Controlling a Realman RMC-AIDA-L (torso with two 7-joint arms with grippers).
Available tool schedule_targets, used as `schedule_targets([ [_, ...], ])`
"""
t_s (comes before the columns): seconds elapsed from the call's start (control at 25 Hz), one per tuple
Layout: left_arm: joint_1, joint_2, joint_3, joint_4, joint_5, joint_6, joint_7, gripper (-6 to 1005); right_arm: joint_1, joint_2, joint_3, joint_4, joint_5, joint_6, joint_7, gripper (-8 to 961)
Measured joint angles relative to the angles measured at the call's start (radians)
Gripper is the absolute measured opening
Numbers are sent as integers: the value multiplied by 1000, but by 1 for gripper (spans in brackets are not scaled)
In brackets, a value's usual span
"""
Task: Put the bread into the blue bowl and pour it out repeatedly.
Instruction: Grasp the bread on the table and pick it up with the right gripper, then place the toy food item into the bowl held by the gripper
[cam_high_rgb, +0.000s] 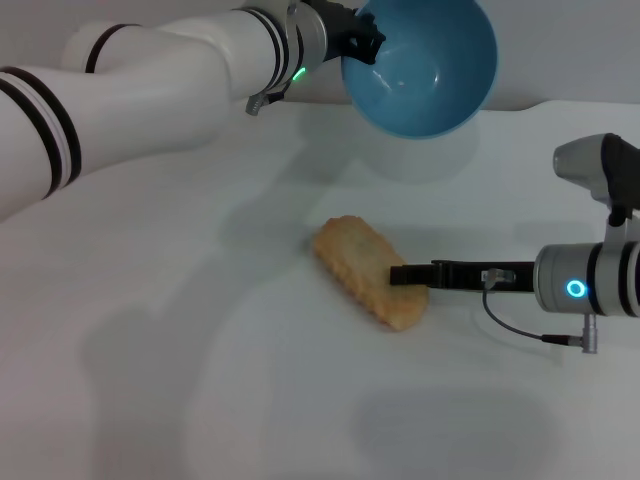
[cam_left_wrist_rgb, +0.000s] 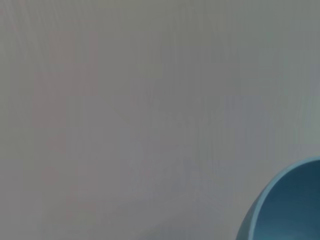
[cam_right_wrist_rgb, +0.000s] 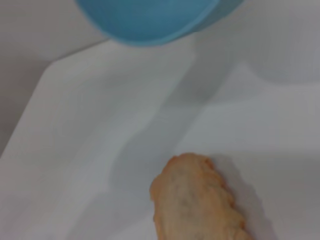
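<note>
Retrieving the bread (cam_high_rgb: 368, 270) for another cycle.
Left gripper (cam_high_rgb: 362, 40) pinches the tilted, empty blue bowl (cam_high_rgb: 425, 65) aloft; right gripper (cam_high_rgb: 403, 274) fingers reach the bread lying underside-up on the bench (cam_high_rgb: 200, 380), their spread indiscernible.

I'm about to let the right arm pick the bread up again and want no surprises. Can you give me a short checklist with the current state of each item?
1. Blue bowl empty: ok, nothing shows inside it.
2. Bowl held by the left gripper: ok, it is lifted off the table and tilted, with its opening facing the camera.
3. Bread free on the table: ok, it lies flat with its golden underside up.
4. Right gripper at the bread: ok, its dark fingers reach the loaf's near end.
5. Grip on the bread closed: cannot tell.
6. Bowl upright to receive: not ok, it is tipped.
</note>
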Motion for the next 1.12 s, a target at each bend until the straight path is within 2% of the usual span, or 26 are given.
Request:
schedule_targets([
  [0.12, 1, 0, 1, 0, -6, -3, 0, 0, 0, 0, -4, -5, 3, 1, -3, 618],
  [0.4, 11, 2, 1, -3, -7, -10, 0, 0, -31, 3, -5, -67, 4, -25, -17, 394],
  [0.56, 11, 3, 2, -20, -7, -5, 1, 0, -65, -5, -6, -154, 4, -101, -22, 294],
  [0.72, 2, 11, -13, -41, -7, 30, 9, -1, -122, -17, 6, -294, 3, -225, -8, 255],
  [0.76, 0, 13, -26, -43, -5, 49, 12, -1, -152, -24, 10, -377, -1, -287, 17, 245],
  [0.84, -11, 16, -59, -57, 0, 91, 20, -1, -163, -30, 16, -411, -4, -318, 30, 229],
  [0.92, -25, 19, -74, -74, 0, 116, 26, -1, -176, -40, 61, -458, -19, -381, 44, 214],
  [1.0, -51, 21, -84, -110, 1, 151, 30, -1, -182, -48, 156, -493, -57, -450, 46, 183],
  [1.04, -76, 22, -86, -140, 1, 170, 30, -1, -186, -53, 238, -511, -88, -498, 48, 161],
  [1.12, -86, 22, -86, -153, 5, 175, 31, -1, -192, -57, 303, -525, -110, -547, 49, 154],
])
